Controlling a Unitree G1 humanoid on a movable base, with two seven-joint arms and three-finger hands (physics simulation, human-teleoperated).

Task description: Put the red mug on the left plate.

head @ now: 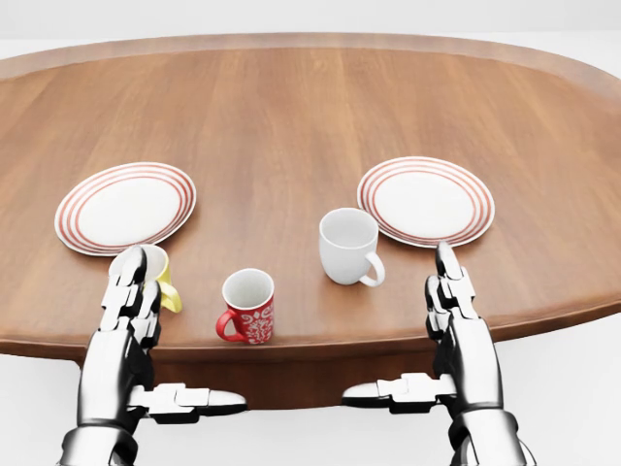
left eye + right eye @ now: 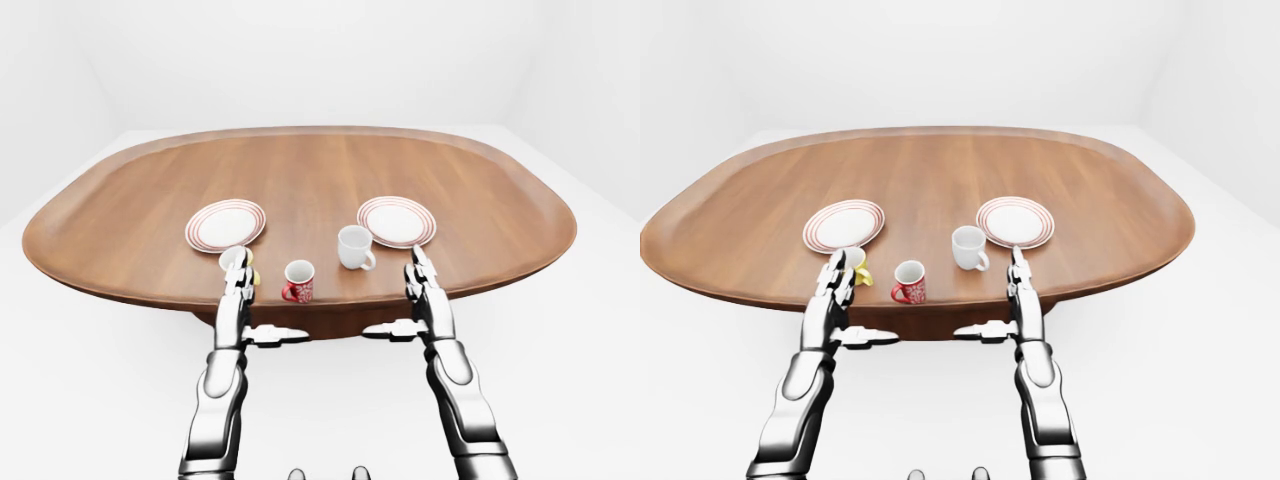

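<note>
The red mug (image 1: pixel 248 307) stands upright near the bottom edge of the wooden table (image 1: pixel 291 116) in the head view, handle to its left. The left plate (image 1: pixel 125 206), white with red rings, lies up and to the left of it. My left hand (image 1: pixel 131 306) is open, fingers straight, just left of the red mug and partly covering a yellow mug (image 1: pixel 163 280). My right hand (image 1: pixel 453 301) is open at the table's edge, below the right plate (image 1: pixel 426 200). Neither hand holds anything.
A white mug (image 1: pixel 347 245) stands between the red mug and the right plate, handle to the lower right. The yellow mug sits right below the left plate. The oval table stands on a white floor (image 2: pixel 90 340), seen in the left-eye view.
</note>
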